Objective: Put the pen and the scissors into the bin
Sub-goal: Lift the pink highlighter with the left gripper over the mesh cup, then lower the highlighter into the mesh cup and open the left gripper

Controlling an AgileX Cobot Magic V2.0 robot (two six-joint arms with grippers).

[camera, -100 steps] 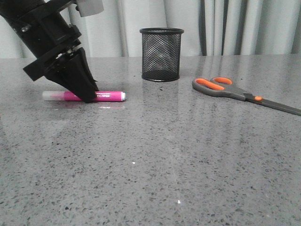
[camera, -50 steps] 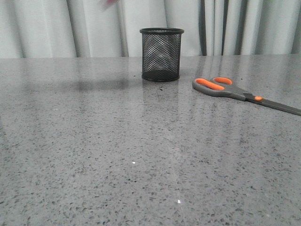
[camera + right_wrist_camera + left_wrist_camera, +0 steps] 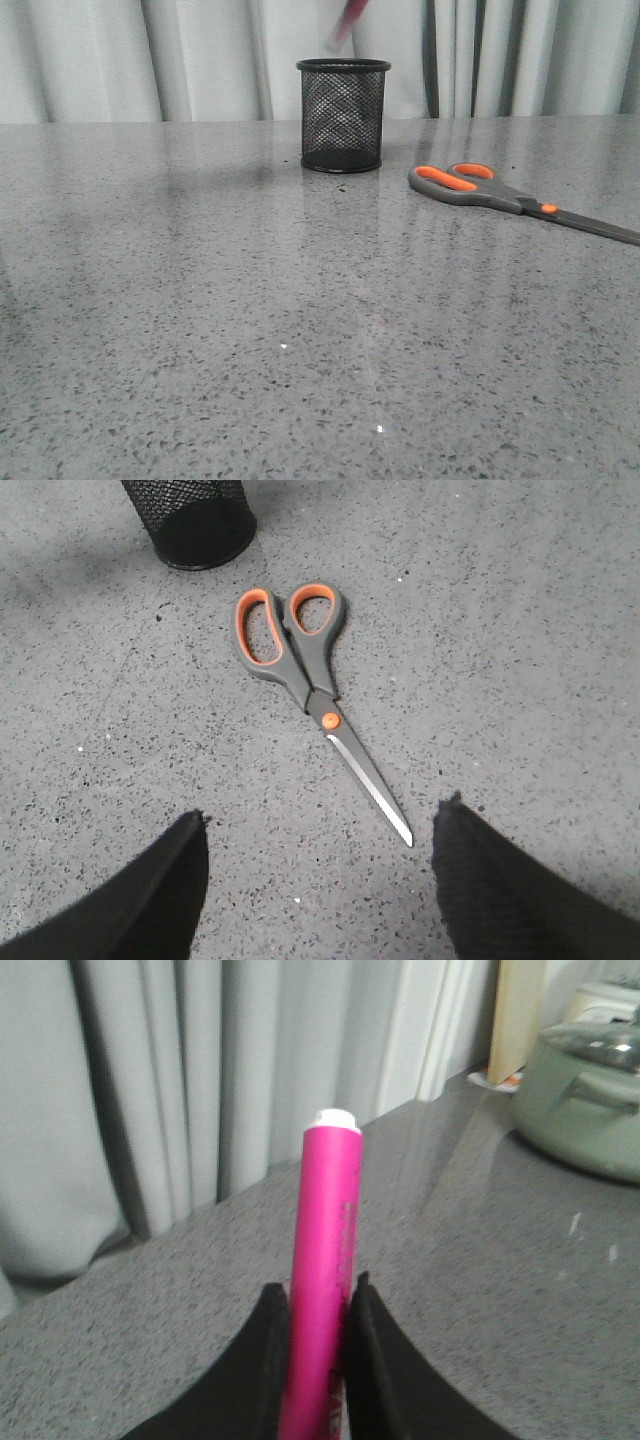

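Observation:
The black mesh bin stands upright at the back middle of the table; it also shows in the right wrist view. The pink pen is clamped between the fingers of my left gripper, white end outward. In the front view only a blurred pink streak of the pen shows above the bin; the left arm is out of that frame. The scissors lie flat right of the bin. My right gripper hangs open above the table near the tip of the scissors, apart from them.
Grey curtains hang behind the table. A pale green lidded pot and a beige board stand on the counter in the left wrist view.
The left gripper lifted the pen off the table and out of the front frame. The pink blur has moved right, from above the table's left to above the bin. Scissors and bin have not moved.

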